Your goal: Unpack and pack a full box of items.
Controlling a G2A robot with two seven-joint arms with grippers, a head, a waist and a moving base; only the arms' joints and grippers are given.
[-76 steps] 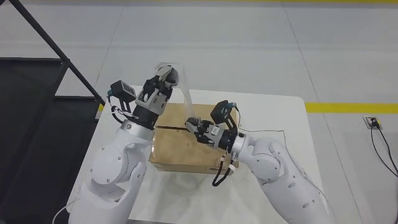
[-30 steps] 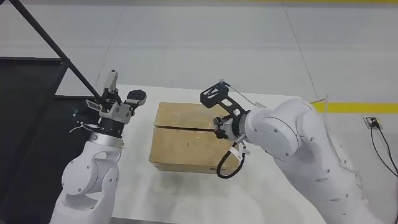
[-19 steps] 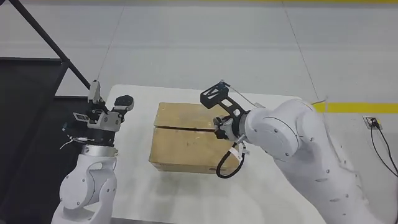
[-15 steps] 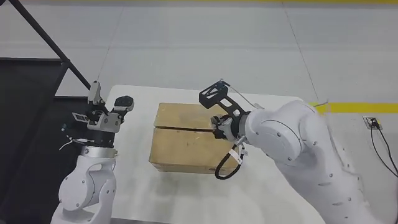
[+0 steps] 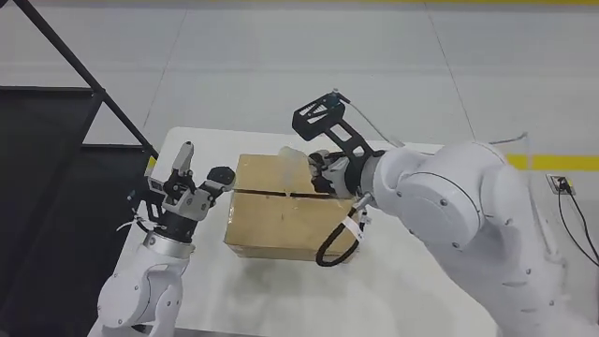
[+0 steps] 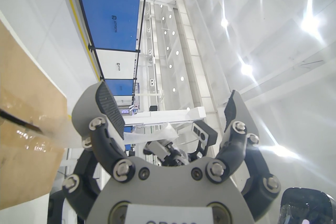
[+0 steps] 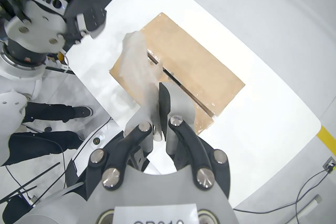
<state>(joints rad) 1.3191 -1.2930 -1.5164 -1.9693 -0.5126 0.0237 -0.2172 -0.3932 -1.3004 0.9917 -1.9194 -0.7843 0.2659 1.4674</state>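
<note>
Tape (image 7: 135, 57) pinched in right tool (image 7: 157, 93) above box (image 7: 194, 70).

loose tape strip (image 7: 135, 57) above closed box (image 7: 194, 70)

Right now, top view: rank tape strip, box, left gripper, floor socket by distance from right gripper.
1. tape strip, held by right gripper
2. box, directly beneath
3. left gripper, past the box's left end
4. floor socket, far right

Pale grey floor (image 5: 309, 56), yellow line (image 5: 557, 161), blue panels (image 6: 110, 15), bright ceiling lights (image 6: 246, 68)
</note>
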